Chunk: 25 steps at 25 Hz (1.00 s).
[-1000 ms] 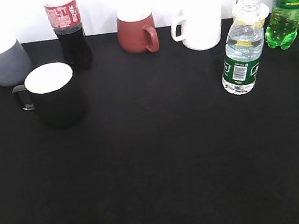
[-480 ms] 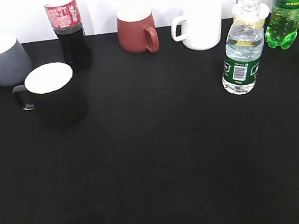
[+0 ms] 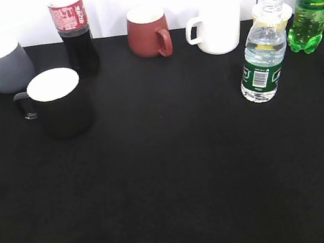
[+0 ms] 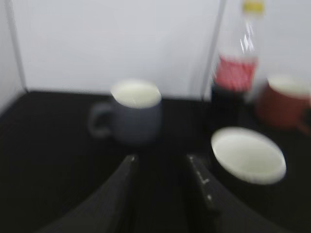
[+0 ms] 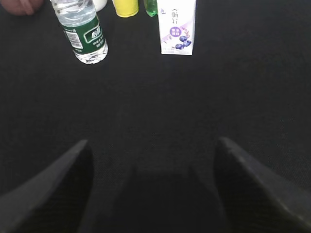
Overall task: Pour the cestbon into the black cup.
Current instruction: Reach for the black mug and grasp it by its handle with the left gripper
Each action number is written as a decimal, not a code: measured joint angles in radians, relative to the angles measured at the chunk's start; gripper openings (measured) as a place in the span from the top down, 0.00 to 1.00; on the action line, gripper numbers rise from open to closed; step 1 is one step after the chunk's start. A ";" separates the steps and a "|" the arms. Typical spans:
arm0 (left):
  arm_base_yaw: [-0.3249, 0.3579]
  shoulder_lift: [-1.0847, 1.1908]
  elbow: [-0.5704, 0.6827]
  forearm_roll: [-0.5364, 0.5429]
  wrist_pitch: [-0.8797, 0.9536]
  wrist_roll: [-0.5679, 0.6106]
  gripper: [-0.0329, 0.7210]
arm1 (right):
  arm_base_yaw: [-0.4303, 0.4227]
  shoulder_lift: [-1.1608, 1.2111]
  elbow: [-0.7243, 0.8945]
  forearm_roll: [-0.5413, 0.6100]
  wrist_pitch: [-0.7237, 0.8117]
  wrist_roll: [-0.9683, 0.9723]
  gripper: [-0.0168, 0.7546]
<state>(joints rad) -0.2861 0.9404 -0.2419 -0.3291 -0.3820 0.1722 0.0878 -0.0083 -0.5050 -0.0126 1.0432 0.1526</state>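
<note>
Cestbon upright, capless, far right on black table; black cup far left, well apart. Right gripper wide open, empty. Left gripper narrowly parted (blurred), empty, near cup.

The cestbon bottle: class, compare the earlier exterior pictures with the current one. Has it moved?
No. The cestbon stands upright in the same spot, right of the white mug and just in front of the bright green soda bottle.
</note>
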 joint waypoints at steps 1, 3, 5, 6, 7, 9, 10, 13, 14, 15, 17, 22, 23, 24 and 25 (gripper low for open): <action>-0.039 0.082 0.006 0.000 -0.050 0.000 0.64 | 0.000 0.000 0.000 0.000 0.000 0.000 0.22; -0.073 0.236 0.006 0.002 -0.248 0.000 0.62 | 0.000 0.000 0.000 0.000 0.000 0.000 0.22; -0.075 0.378 0.006 0.051 -0.387 -0.052 0.53 | 0.000 0.000 0.000 0.000 0.000 0.000 0.22; -0.075 0.445 0.006 0.109 -0.469 -0.097 0.47 | 0.000 0.000 0.000 0.000 0.000 0.000 0.22; -0.076 0.515 0.006 0.143 -0.557 -0.131 0.43 | 0.000 0.000 0.000 0.000 0.000 0.000 0.22; -0.076 0.654 0.005 0.149 -0.677 -0.152 0.40 | 0.000 0.000 0.000 0.000 0.000 0.000 0.22; -0.076 0.677 0.005 0.149 -0.695 -0.152 0.40 | 0.000 0.000 0.000 0.000 0.000 0.000 0.22; -0.076 0.770 -0.012 0.148 -0.760 -0.156 0.40 | 0.000 0.000 0.000 0.000 0.000 0.000 0.22; -0.076 0.790 -0.038 0.148 -0.764 -0.156 0.40 | 0.000 0.000 0.000 0.000 0.000 0.000 0.22; -0.076 0.792 -0.049 0.148 -0.764 -0.157 0.40 | 0.000 0.000 0.000 0.000 0.000 0.000 0.22; -0.050 0.806 -0.089 0.149 -0.758 -0.157 0.40 | 0.000 0.000 0.000 0.000 0.000 0.000 0.22; 0.012 0.866 -0.115 0.200 -0.737 -0.157 0.40 | 0.000 0.000 0.000 0.000 0.000 0.000 0.22; 0.012 0.867 -0.132 0.201 -0.734 -0.157 0.40 | 0.000 0.000 0.000 0.000 0.000 0.000 0.22; 0.012 0.867 -0.140 0.201 -0.734 -0.157 0.40 | 0.000 0.000 0.000 0.000 0.000 0.000 0.22; 0.012 0.867 -0.156 0.201 -0.726 -0.157 0.40 | 0.000 0.000 0.000 0.000 0.000 0.000 0.22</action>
<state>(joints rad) -0.2741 1.8074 -0.3977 -0.1277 -1.1079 0.0157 0.0878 -0.0083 -0.5050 -0.0124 1.0432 0.1526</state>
